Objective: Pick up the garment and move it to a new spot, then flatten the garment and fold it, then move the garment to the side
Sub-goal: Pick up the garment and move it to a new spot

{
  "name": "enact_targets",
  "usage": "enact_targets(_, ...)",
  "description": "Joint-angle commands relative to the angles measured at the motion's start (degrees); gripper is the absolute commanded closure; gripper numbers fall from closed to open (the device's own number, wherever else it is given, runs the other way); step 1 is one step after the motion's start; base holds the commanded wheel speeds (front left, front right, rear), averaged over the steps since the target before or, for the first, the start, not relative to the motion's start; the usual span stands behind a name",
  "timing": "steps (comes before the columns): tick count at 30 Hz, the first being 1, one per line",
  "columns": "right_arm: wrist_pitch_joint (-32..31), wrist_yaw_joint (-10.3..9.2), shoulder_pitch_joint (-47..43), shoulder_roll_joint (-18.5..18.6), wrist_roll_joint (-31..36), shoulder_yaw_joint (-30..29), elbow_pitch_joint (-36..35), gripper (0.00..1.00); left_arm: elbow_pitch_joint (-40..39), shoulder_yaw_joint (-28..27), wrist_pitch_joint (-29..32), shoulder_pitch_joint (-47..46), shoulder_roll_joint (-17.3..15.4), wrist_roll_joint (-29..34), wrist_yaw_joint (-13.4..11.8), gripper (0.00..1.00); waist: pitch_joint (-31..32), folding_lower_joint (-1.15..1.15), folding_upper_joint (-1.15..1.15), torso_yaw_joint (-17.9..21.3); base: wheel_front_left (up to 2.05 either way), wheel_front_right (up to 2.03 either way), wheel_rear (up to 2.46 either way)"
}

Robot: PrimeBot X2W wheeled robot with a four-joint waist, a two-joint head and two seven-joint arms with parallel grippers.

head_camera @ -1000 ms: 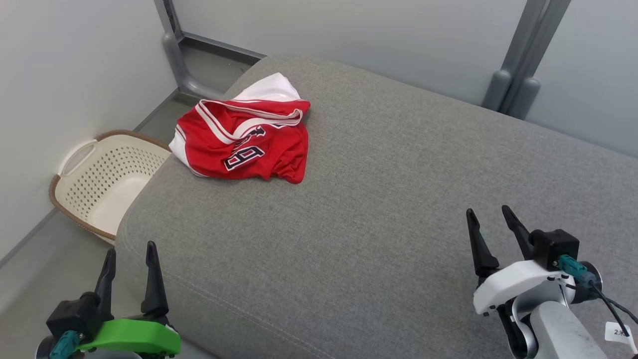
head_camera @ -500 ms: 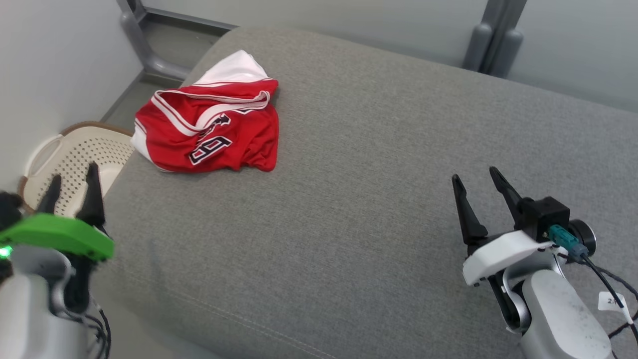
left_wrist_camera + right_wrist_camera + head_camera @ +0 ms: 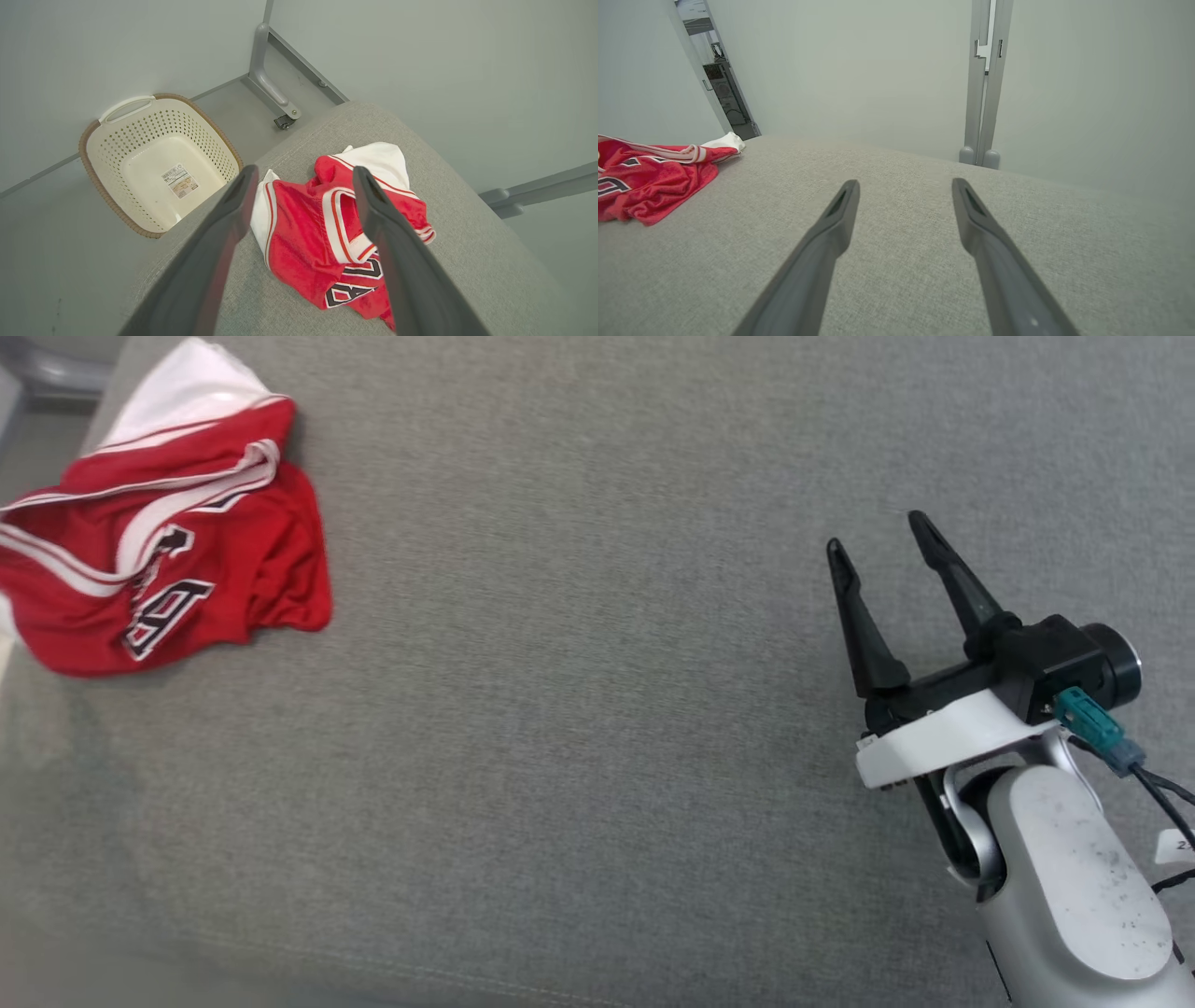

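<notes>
The garment (image 3: 159, 551) is a crumpled red jersey with white trim and dark lettering, lying at the far left of the grey cushioned surface (image 3: 579, 728). My right gripper (image 3: 873, 532) hovers open over the cushion's right side, far from the garment, nothing between its fingers. In the right wrist view the garment (image 3: 649, 179) lies at the left, well away from the open gripper (image 3: 903, 184). In the left wrist view my left gripper (image 3: 303, 172) stands open above the garment (image 3: 322, 238), looking down on it from a height, apart from the cloth.
A cream perforated laundry basket (image 3: 117, 140) sits on the floor beside the cushion's corner near the garment. A grey metal frame leg with a caster (image 3: 275, 100) stands behind it. Pale walls and a grey post (image 3: 983, 84) border the far side.
The head camera has tilted down and turned, so the scene slid up and left. The left gripper has left the head view; the right gripper has risen in it.
</notes>
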State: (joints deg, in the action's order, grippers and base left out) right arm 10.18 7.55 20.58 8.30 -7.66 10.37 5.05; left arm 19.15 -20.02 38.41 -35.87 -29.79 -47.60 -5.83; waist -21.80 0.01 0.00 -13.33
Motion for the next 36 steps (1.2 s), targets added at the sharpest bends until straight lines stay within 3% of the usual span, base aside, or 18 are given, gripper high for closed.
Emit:
enact_targets(1,0.07,-0.12,0.85,0.05,0.4,-0.52,-1.28,0.0,-0.64,-0.83,1.42,-1.04,-1.31,-0.91,-1.03,0.0,-11.73,-0.01,0.0,11.25,0.0,0.0,0.0)
enact_targets(6,0.4,-0.12,0.08,0.02,0.85,-0.6,-3.82,0.0,-4.28,-3.0,8.04,0.98,-3.37,-2.79,-5.56,0.0,-15.73,-0.01,0.0,13.9,0.0,0.0,0.0)
enact_targets(13,1.18,-0.12,0.7,-0.76,0.96,0.6,-4.31,0.0,-6.49,-2.28,13.73,5.3,-5.83,-0.2,-10.67,0.0,-17.98,-0.01,0.0,15.28,0.0,0.0,0.0)
enact_targets(20,1.49,-0.12,1.7,-0.46,0.72,1.91,-3.53,0.0,-3.45,-2.4,16.55,8.37,-2.62,-2.94,-11.63,0.0,-17.21,-0.01,0.0,15.81,0.0,0.0,0.0)
enact_targets(21,1.53,-0.12,1.69,-0.35,0.72,1.86,-3.39,0.0,-2.94,-2.26,16.65,8.48,-2.1,-3.34,-11.16,0.51,-16.85,-0.01,0.0,15.76,0.0,0.0,0.0)
enact_targets(22,1.55,-0.12,1.61,-0.11,0.64,1.69,-3.19,0.0,-2.58,-2.26,16.32,8.36,-1.75,-3.71,-10.73,0.68,-16.48,-0.01,0.0,15.66,0.0,0.0,0.0)
enact_targets(23,1.47,-0.12,1.55,0.05,0.55,1.6,-3.0,0.0,-2.07,-2.27,15.86,8.17,-1.44,-4.11,-10.08,1.0,-15.99,-0.01,0.0,15.52,0.0,0.0,0.0)
enact_targets(33,1.99,-0.12,-0.08,-0.13,-0.12,1.64,-0.84,0.0,-0.39,-3.19,9.69,4.54,-4.09,-4.32,-2.41,1.0,-6.66,-0.01,0.0,13.27,0.0,0.0,0.0)
enact_targets(36,2.33,-0.12,-0.65,-0.67,-0.55,1.91,0.31,0.0,-1.74,-2.8,8.54,2.94,-4.98,-3.67,-1.26,1.0,-2.84,-0.01,0.0,12.88,0.0,0.0,0.0)
